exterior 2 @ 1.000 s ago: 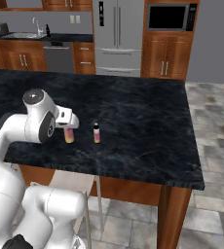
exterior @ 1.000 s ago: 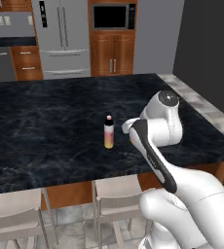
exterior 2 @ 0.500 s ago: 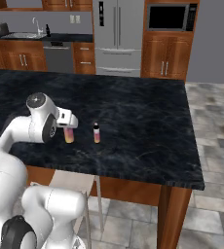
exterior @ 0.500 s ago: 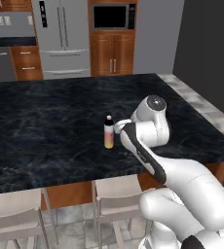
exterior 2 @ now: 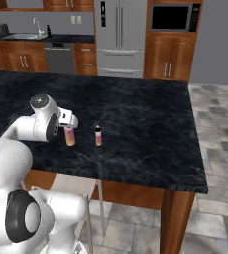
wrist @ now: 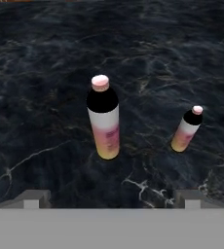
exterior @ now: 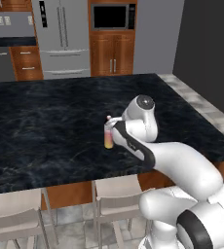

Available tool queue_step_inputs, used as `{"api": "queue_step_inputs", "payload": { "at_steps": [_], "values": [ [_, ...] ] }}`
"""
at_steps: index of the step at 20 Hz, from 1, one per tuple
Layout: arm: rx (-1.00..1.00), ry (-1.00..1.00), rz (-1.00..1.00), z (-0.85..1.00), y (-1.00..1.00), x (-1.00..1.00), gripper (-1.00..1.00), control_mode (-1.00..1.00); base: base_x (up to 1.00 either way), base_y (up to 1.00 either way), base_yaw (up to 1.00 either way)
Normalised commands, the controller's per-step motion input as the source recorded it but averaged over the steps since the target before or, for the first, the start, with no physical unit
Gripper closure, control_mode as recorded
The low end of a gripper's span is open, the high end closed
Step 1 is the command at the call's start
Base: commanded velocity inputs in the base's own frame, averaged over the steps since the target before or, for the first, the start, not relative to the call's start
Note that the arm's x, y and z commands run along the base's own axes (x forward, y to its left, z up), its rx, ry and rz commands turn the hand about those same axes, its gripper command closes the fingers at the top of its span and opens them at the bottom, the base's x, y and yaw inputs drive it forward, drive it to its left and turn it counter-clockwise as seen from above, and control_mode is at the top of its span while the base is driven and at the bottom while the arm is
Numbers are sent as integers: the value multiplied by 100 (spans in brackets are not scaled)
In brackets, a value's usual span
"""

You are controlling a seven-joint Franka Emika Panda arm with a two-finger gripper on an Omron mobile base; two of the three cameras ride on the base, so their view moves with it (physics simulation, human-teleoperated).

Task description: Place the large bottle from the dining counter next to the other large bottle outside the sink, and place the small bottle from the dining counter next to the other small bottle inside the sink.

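The large bottle (wrist: 103, 118) stands upright on the dark marbled dining counter (exterior: 46, 121), toward its near edge. It has a pink cap, a black shoulder, a white band and a body that shades from pink to yellow at the base. The small bottle (wrist: 187, 129) has the same colouring and also stands upright on the counter, well apart from the large one; in the right base view it (exterior 2: 98, 135) sits to the right of the large bottle (exterior 2: 70, 136).

The hand (wrist: 109, 198) hovers on the near side of the large bottle, its two fingertips spread wide and released, with nothing between them. In the hand view the large bottle sits just left of the middle of the gap between the fingertips (wrist: 33, 197), and the small bottle lies above the right fingertip. In the left base view the white arm bends over the counter's near edge and the hand covers only the upper right part of the large bottle (exterior: 108, 137), leaving most of it in sight.

At the far wall stand a steel refrigerator (exterior 2: 118, 34) and a built-in microwave (exterior 2: 173, 18) above wooden cabinet doors. Far left in the right base view, a sink (exterior 2: 24, 35) with a faucet is set in the back counter beside a dishwasher (exterior 2: 59, 58). Two stools (exterior: 115, 201) are tucked under the near edge of the dining counter.
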Motion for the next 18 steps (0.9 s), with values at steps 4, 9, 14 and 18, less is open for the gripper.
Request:
{"api": "queue_step_inputs", "payload": {
  "at_steps": [4,9,14,18],
  "values": [
    [1,0,0,-10,22,37,-100,-100,0,0,0],
    [0,0,0,-7,14,33,-100,-100,0,0,0],
    [0,0,0,-7,7,33,-100,-100,0,0,0],
    [0,0,0,-7,5,29,-100,-100,0,0,0]
  ]
}}
